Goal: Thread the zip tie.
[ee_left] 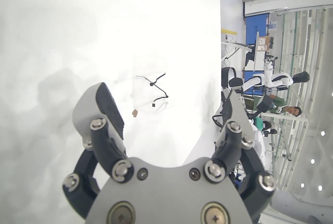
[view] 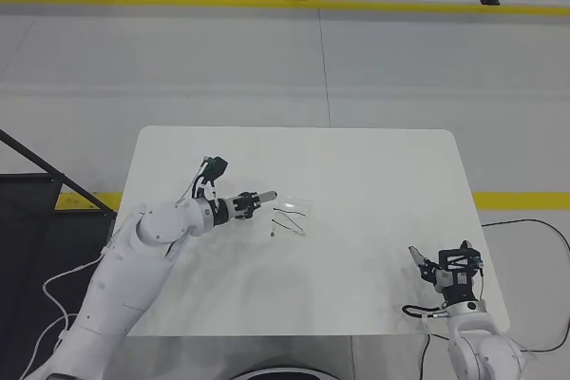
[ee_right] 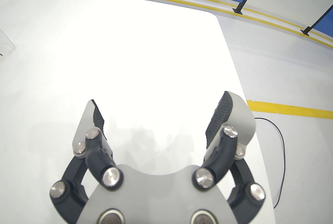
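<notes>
Nothing threaded yet, by my read. Nearest the robot, right gripper [ee_right: 161, 105]: fingers spread, empty, well apart from the clear tray [view: 306, 203], off to its right. Next, left gripper [view: 268, 198]: fingers [ee_left: 110, 108] spread, empty, high above the table, short of the tray. Small brown scrap [ee_left: 134, 112] at the tray's near-left corner. Farther, the zip tie [ee_left: 158, 84] lies loose in the tray, no closed loop; can't tell if one tie or two. Remaining: grasp, align, feed tail through head.

Left hand [view: 270, 197] is still well away from the zip tie [view: 288, 224], high above the white table [view: 380, 171].
</notes>
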You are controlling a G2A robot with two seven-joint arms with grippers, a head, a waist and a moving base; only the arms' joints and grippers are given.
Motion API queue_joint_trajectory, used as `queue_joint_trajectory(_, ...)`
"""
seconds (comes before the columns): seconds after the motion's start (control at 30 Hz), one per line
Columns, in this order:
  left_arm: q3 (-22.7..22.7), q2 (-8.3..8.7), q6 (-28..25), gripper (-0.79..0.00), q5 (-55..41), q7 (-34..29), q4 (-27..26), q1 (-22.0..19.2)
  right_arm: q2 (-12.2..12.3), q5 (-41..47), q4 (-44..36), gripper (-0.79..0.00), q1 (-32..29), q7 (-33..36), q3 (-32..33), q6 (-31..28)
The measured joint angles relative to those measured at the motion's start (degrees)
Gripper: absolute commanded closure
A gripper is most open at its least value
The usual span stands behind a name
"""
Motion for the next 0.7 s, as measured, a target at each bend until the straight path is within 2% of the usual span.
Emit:
queue_joint_trajectory(0.3,3.5,-1.01,-1.52,-0.785,-1.8,-0.51,6.06,-3.88,0.0,0.0,0.0,-0.785,0.0,0.0,0.0,0.0)
queue_joint_trajectory(0.7,4.02,-1.06,-2.34,-0.785,-1.44,0.16,5.54,-3.17,0.0,0.0,0.0,-0.785,0.0,0.0,0.0,0.0)
